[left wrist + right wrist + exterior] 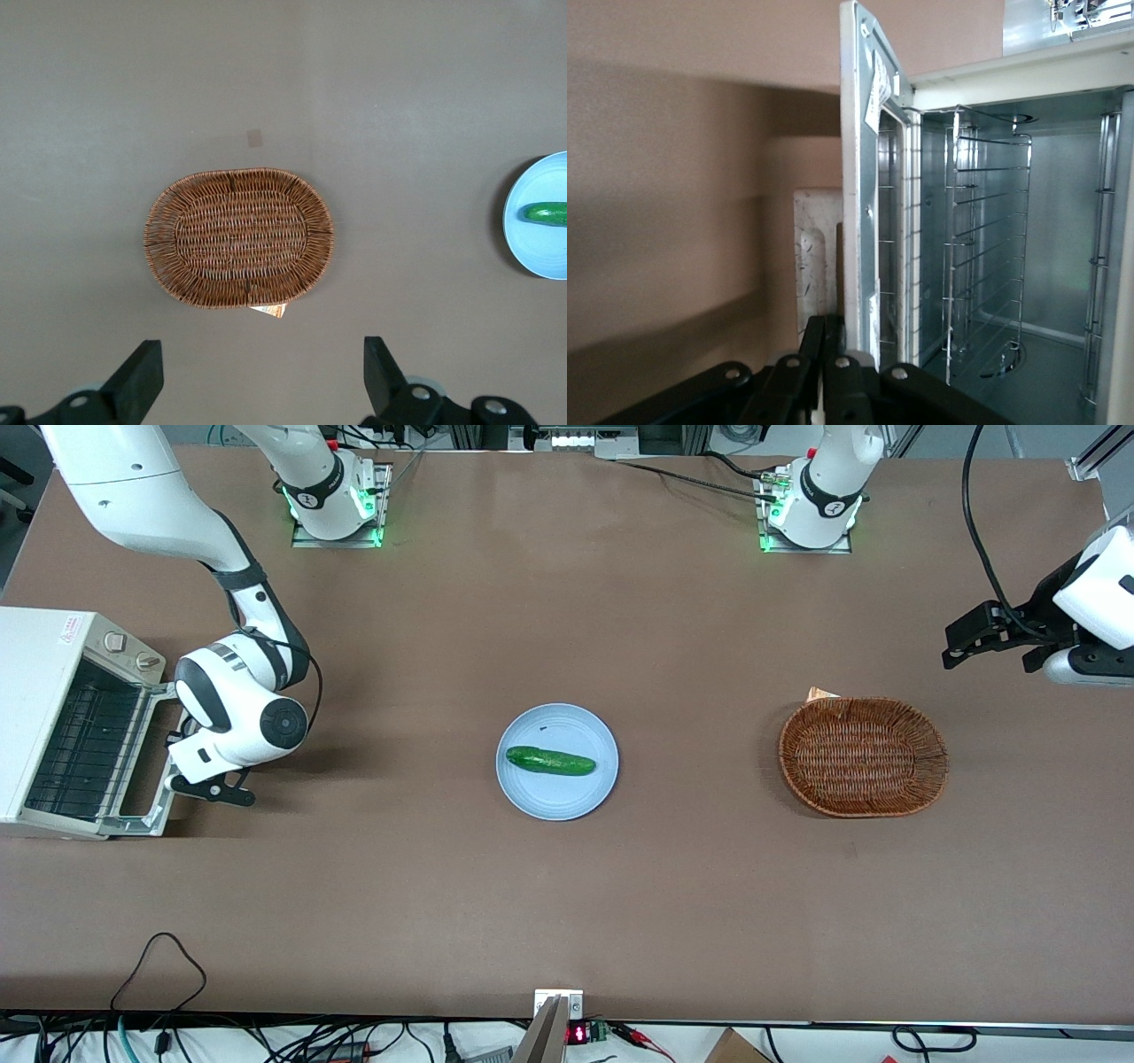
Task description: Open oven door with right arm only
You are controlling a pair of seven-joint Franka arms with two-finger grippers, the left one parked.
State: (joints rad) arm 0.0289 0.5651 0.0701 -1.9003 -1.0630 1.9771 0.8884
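The white oven [53, 691] stands at the working arm's end of the table. Its door [151, 757] is swung down open, so the wire rack [983, 257] and the bare inside show. In the right wrist view the door [855, 177] shows edge-on, with its pale handle [811, 248] just past my fingertips. The right arm [239, 691] reaches down in front of the oven. Its gripper [174, 760] is at the door's handle edge. In the right wrist view the gripper [826, 326] has its two black fingers pressed together against the handle.
A pale blue plate [532, 797] with a green cucumber [550, 761] sits mid-table. A wicker basket [863, 756] lies toward the parked arm's end and also shows in the left wrist view [239, 237]. Cables hang at the table's near edge [159, 965].
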